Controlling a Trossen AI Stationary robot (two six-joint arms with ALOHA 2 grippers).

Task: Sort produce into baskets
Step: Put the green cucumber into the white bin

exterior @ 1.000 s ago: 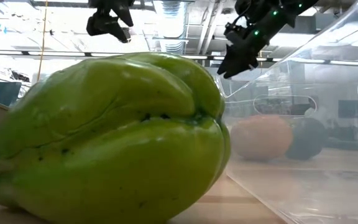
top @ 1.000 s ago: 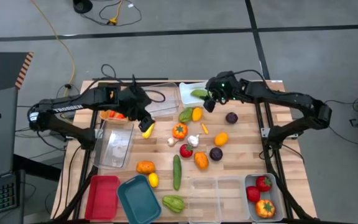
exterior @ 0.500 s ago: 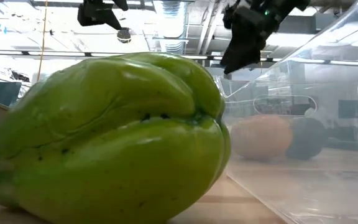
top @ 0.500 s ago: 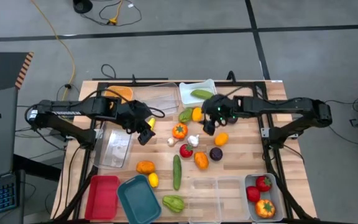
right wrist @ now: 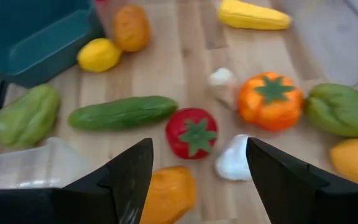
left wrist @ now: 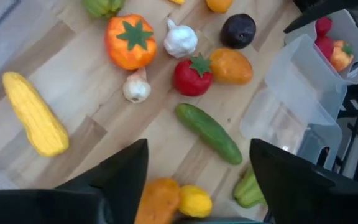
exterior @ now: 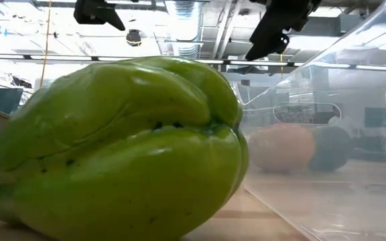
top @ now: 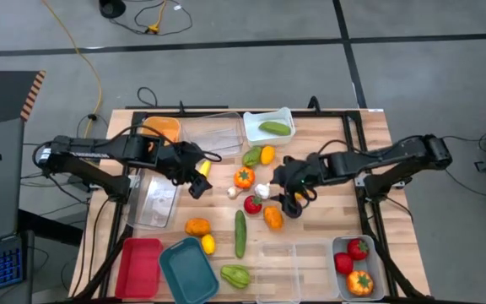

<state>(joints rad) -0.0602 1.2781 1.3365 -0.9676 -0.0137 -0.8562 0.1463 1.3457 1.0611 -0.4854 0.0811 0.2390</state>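
Observation:
Toy produce lies loose on the middle of the wooden table: an orange tomato [top: 243,177], a red tomato [top: 252,203], a white garlic [top: 262,191], a cucumber [top: 240,234] and a yellow corn cob [left wrist: 35,121]. My left gripper [top: 196,179] is open and empty above the table beside the corn. My right gripper [top: 292,201] is open and empty above the produce, with the red tomato [right wrist: 196,134] and garlic [right wrist: 234,158] ahead of its fingers. A green vegetable [top: 275,128] lies in the white basket [top: 251,127] at the far edge.
An orange basket [top: 160,128] and clear bins [top: 212,133] [top: 154,196] stand at the left. Red [top: 139,266], teal [top: 188,270], clear [top: 296,268] and pale grey [top: 357,266] baskets line the near edge. A green chayote [exterior: 112,154] lies next to the clear bin.
My right gripper has gone from over the white basket toward the table's near edge and now hangs over the produce in the middle, still open. My left gripper has shifted a little toward the near edge, off the orange basket.

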